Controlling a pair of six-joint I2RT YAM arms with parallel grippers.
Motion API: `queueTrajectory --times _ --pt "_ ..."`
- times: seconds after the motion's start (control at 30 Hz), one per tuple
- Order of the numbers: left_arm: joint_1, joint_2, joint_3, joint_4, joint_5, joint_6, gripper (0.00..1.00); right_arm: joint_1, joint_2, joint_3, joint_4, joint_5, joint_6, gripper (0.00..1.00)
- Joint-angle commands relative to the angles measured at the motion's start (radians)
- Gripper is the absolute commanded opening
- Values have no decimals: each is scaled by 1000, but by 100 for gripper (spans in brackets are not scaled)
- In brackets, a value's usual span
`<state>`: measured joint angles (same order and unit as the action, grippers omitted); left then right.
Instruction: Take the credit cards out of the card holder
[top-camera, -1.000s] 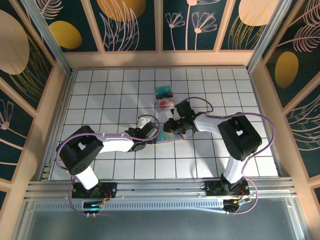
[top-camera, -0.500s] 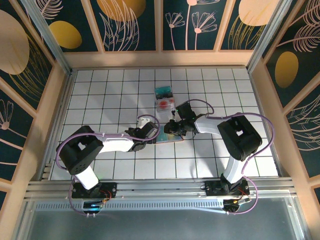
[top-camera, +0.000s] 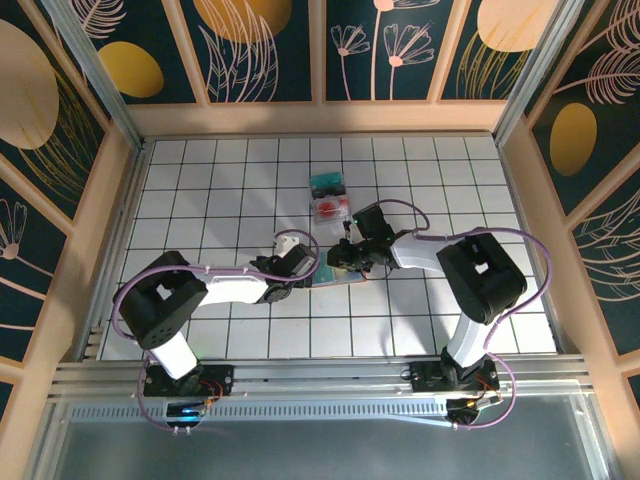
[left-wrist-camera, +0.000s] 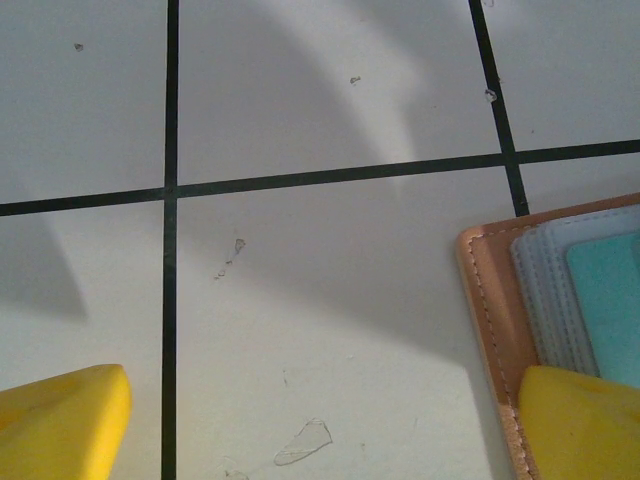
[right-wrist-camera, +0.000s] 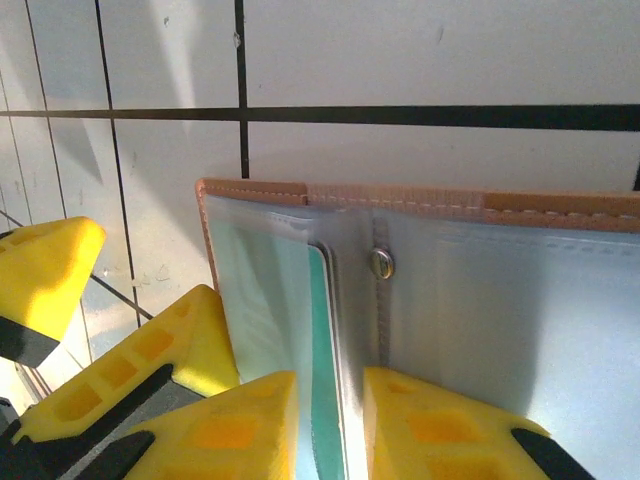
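From above, two cards, a teal one (top-camera: 326, 184) and a pale one with a red spot (top-camera: 331, 209), lie on the table (top-camera: 200, 180) beyond the arms. The wallet (top-camera: 352, 277) lies open between the left tool (top-camera: 305, 268) and the right tool (top-camera: 340, 262), which meet over it.

At the left wrist, the left tool (left-wrist-camera: 325, 390) is spread wide and grips nothing. Its right finger sits on the wallet's (left-wrist-camera: 490, 300) stitched edge, seemingly pinning it. A teal card (left-wrist-camera: 610, 300) shows in the pocket.

At the right wrist, the right tool (right-wrist-camera: 330, 400) has its fingers a narrow gap apart. They are down on the wallet's (right-wrist-camera: 500, 300) blue-grey inside, just below the snap stud (right-wrist-camera: 380, 263), and the edge of the teal card (right-wrist-camera: 322, 330) runs into that gap. Whether they pinch it I cannot tell. The left tool (right-wrist-camera: 125, 290) waits at the wallet's left border.

The step in hand looks like drawing out this remaining card. The next move calls for a firm hold on its exposed edge and a pull along the pocket while the left tool holds the wallet down.
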<state>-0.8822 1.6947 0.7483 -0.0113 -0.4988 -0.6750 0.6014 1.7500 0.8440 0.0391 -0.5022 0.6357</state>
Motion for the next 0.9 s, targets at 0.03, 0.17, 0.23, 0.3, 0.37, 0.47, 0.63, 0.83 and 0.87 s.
queueTrajectory --times 0.03,0.17,0.23,0.3,0.37,0.47,0.63,0.83,0.87 --pt "2 45 -15 -59 28 -5 99 -3 -24 -16 37 -44 19 24" --pt "2 45 -14 -58 31 -8 99 -6 -37 -18 30 -45 18 24" --pt "2 45 -12 -59 29 -9 99 -7 -41 -16 23 -45 15 24" --pt "2 45 -9 -61 29 -8 99 -7 -44 -15 17 -45 13 24" --pt "3 46 -6 -64 28 -8 99 -7 -45 -14 12 -45 13 24" --pt "2 49 -5 -65 30 -9 99 -7 -46 -14 -2 -39 9 24" --pt "2 49 -4 -67 30 -10 99 -7 -61 -15 -29 -18 0 24" --pt "2 49 -4 -68 30 -13 99 -6 -68 -18 -36 -10 0 24" --pt "3 48 -4 -69 28 -15 99 -7 -68 -19 -34 -10 1 24"
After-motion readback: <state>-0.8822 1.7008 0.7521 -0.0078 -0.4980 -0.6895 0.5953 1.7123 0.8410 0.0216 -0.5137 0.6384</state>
